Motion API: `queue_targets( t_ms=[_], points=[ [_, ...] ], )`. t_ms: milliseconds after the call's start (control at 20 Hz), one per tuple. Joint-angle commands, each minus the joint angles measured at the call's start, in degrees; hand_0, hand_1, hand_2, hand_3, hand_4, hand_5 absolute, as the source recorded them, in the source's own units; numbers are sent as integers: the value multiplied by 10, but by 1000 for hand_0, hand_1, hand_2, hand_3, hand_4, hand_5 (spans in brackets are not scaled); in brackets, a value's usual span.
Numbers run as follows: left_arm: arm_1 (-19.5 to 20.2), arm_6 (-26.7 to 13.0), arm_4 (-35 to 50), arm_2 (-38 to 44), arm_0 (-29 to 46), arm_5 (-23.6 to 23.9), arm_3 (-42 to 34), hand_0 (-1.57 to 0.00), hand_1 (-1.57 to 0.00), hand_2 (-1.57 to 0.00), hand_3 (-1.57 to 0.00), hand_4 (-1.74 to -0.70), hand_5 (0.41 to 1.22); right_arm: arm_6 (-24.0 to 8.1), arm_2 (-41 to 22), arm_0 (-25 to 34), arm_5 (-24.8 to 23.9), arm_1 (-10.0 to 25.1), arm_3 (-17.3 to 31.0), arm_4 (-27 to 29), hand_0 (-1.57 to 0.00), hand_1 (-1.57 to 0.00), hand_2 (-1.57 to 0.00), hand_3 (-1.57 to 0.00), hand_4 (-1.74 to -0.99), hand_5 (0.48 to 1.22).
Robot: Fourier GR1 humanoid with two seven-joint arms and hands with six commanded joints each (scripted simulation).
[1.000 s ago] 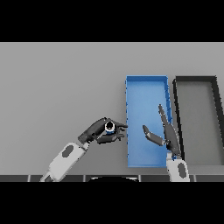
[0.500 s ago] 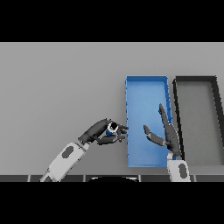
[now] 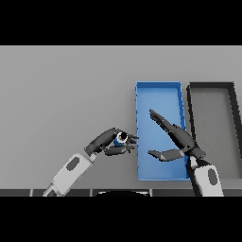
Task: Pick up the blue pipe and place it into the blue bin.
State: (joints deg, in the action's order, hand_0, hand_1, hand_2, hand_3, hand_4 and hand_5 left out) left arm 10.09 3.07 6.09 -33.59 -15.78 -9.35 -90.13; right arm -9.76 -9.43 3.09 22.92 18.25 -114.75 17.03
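Left hand (image 3: 109, 143): dark, fingers and thumb curled round the blue pipe (image 3: 120, 138); forearm white and grey, coming in from about 7 o'clock of the tabletop.
Blue pipe: short tube, blue body, seen end-on as a pale ring with a dark bore; pinched between the left hand's fingers and thumb, just off the blue bin's left wall at about 9 o'clock of the bin. Cannot tell if it touches the tabletop.
Right hand (image 3: 176, 141): over the blue bin's lower half, fingers straight and spread, pointing toward 10 o'clock, thumb stuck out toward 9 o'clock; holds nothing. Arm enters from about 5 o'clock.
Blue bin (image 3: 140, 113): long rectangular tray, thin upright walls, flat smooth floor, uniform blue; long axis runs 12 to 6 o'clock, sitting right of the tabletop's centre.
Black bin (image 3: 191, 101): same long rectangular shape, dark walls, grey floor; just beside the blue bin at its 3 o'clock, parallel to it.
Tabletop (image 3: 66, 90): flat, matte, plain grey, no visible texture.
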Motion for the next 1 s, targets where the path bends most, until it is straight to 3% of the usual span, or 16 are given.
queue_targets(
  t_ms=[0,200,450,750,850,900,950],
  points=[
    [-4,-4,0,2,-5,1,3,-1571,-1571,-1571,-1487,-1741,1221,-24,-10,13,8,4,-2,11,1,1,1,1,-1306,502],
    [-4,-12,3,2,-3,-3,-7,-1571,-1571,-1571,-1484,-1741,1221,-57,-58,82,34,-2,8,-13,1,1,1,1,-1306,521],
    [-7,5,9,3,0,-18,2,-1571,-1571,-1571,-1516,-1741,1221,-94,-99,148,53,-32,38,-16,1,1,1,1,-1232,531],
    [-2,7,-9,-2,4,-22,-2,-1571,-1571,-1571,-1540,-1740,1221,-98,-120,215,69,-75,97,-27,1,1,1,1,-1218,508],
    [-5,0,5,3,1,-34,4,-1571,-1571,-1571,-1484,-1736,1221,-112,-127,245,70,-94,114,-24,-53,-84,-102,-46,-1245,506],
    [0,8,-14,0,-1,-28,4,-1394,-1326,-1320,-1288,-1737,1221,-113,-128,252,79,-96,125,-20,-181,-225,-237,-161,-1294,509],
    [19,-23,-33,-4,-11,-34,7,-1182,-1078,-1063,-1030,-1682,1221,-116,-123,264,87,-94,132,-13,-345,-375,-379,-296,-1335,507]
  ],
)
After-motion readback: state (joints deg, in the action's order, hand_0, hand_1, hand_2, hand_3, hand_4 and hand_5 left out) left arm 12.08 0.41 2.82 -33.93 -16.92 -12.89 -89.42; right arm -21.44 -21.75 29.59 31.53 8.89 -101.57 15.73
